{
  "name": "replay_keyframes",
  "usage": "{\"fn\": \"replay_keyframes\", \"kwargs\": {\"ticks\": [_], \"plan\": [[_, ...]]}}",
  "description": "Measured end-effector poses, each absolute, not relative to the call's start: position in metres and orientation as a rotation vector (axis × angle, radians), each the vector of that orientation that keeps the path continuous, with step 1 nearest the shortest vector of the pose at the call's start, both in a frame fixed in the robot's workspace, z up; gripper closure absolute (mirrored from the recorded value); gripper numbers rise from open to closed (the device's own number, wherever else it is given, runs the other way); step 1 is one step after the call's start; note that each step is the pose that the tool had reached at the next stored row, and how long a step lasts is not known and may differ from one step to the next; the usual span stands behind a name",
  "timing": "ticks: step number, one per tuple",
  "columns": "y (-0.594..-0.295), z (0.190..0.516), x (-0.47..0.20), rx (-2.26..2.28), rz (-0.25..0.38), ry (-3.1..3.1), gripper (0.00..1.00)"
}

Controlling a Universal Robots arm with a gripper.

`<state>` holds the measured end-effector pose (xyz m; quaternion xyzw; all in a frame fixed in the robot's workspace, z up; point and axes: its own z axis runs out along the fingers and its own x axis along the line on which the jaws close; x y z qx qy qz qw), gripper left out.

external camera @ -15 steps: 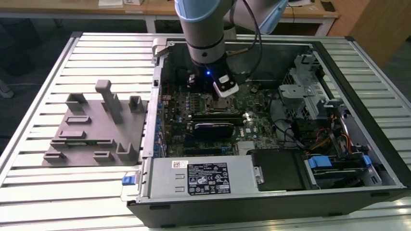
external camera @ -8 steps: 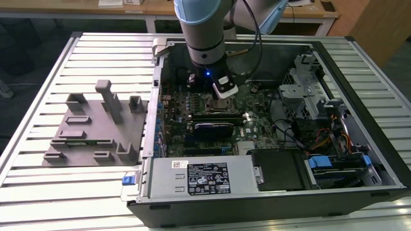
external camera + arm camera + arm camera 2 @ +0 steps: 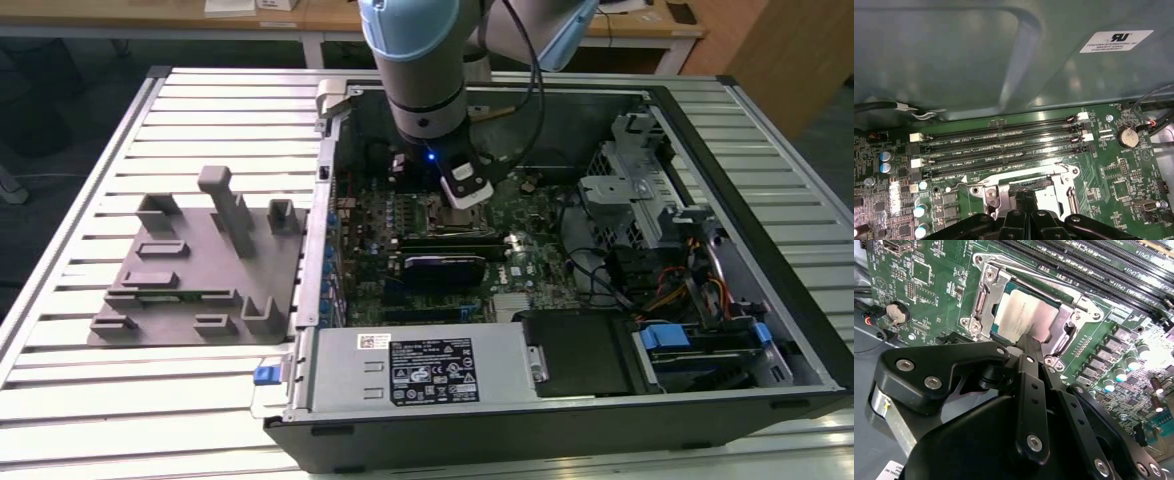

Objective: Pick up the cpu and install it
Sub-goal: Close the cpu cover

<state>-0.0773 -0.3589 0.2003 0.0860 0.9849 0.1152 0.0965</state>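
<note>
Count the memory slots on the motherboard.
8 memory slots. In the first wrist view 4 of them lie side by side in one parallel bank, between the metal-framed socket and the case wall. Two have white end latches, two black. The other 4 are out of that view, on the socket's other side.

The slatted surface [image 3: 80, 200] carries a grey fixture [image 3: 187, 280] toward its edge on the exterior view's left. Just beside the fixture, an open computer case [image 3: 561, 435] takes up the middle and right. A green motherboard [image 3: 534, 262] lies inside the case. A grey power supply [image 3: 344, 385] with a black-and-white label [image 3: 434, 372] sits along the case's near wall, with a blue latch [image 3: 267, 376] at its outer corner. In the first wrist view, long black memory slots [image 3: 1004, 142] run side by side, a coin cell [image 3: 1125, 136] sits past their end, and a white sticker [image 3: 1116, 41] is on the case wall.
</note>
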Motion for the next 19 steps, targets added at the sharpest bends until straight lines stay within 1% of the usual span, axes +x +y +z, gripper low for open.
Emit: {"fn": "replay_keyframes", "kwargs": {"ticks": [19], "plan": [[-0.3632,0.1984,-0.0843,0.277,0.341,2.89,0.89]]}}
